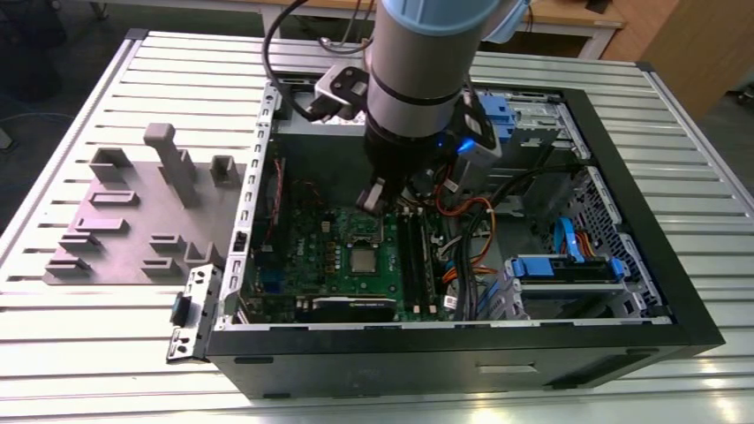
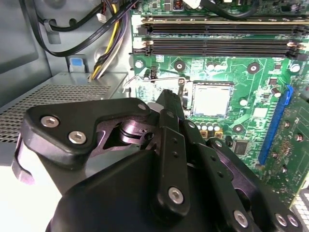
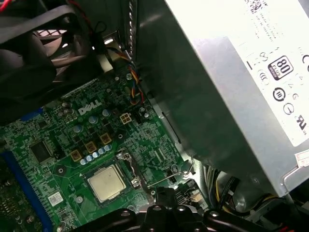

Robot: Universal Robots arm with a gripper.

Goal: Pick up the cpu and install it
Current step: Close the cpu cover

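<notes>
cpu (image 1: 364, 260) lies flat in its socket on the green motherboard (image 1: 309, 250), inside the open black case (image 1: 659, 291) that rests on its side on a slatted metal table (image 1: 141, 353). in the second wrist view the cpu (image 2: 211, 99) shows as a pale square within the socket frame, just beyond the dark gripper body, with two long black memory sticks (image 2: 217, 38) running along the board past it. in the first wrist view the cpu (image 3: 105, 182) sits level in the socket, a thin wire lever (image 3: 166, 180) raised beside it and the grey power supply (image 3: 231, 77) rising close by. the arm (image 1: 425, 62) reaches down into the case, and the gripper (image 1: 389, 196) hangs above the board, near the cpu but apart from it, touching nothing that can be seen. its fingers are closed; nothing is seen held between them. in the second wrist view the gripper (image 2: 166, 104) tapers to a narrow dark tip beside the socket. toward the exterior view's left, a grey fixture tray (image 1: 141, 221) with upright blocks lies on the table beside the case. toward the exterior view's right, blue drive brackets (image 1: 566, 265) and bundles of cables (image 1: 465, 256) fill the case next to the board.
</notes>
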